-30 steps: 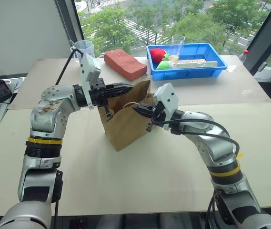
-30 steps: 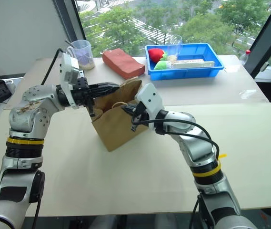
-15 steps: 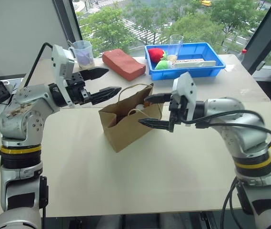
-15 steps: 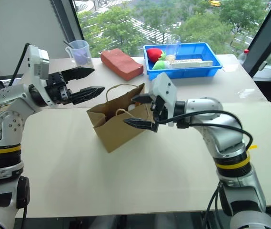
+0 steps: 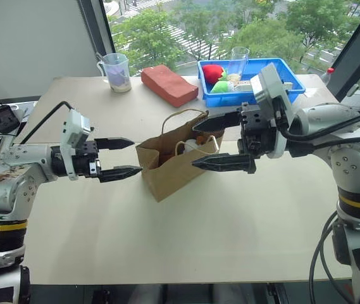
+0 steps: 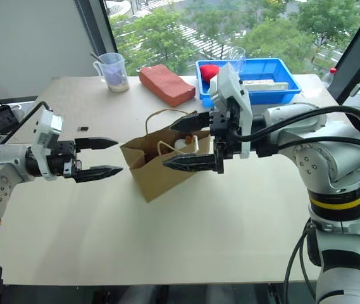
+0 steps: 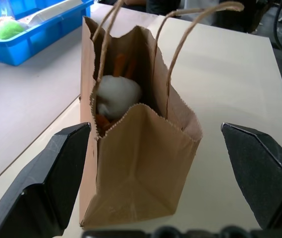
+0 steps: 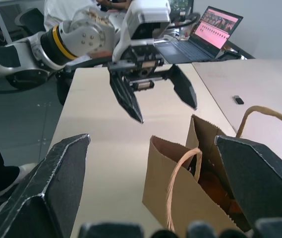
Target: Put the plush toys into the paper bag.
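Note:
The brown paper bag (image 5: 170, 163) stands upright on the table with its mouth open and both loop handles up. Inside it lie the plush toys: a white roundish one (image 7: 117, 93) with orange-brown plush (image 7: 121, 64) behind it. My left gripper (image 5: 135, 156) is open, level and just left of the bag, pointing at its side without touching it. Also open, my right gripper (image 5: 193, 145) hovers at the bag's mouth from the right, one finger above the handles and one beside the bag's front wall. Neither gripper holds anything.
A red brick-shaped block (image 5: 167, 84) lies behind the bag. The blue tray (image 5: 287, 69) at the back right holds a red soft thing (image 5: 211, 71), a green one (image 5: 221, 87) and a glass (image 5: 238, 60). A measuring cup (image 5: 117, 63) stands at the back left.
Both grippers were shut at the bag's rim and have opened and drawn off. The left went left and down; the right rose and pulled back. The bag stands free.

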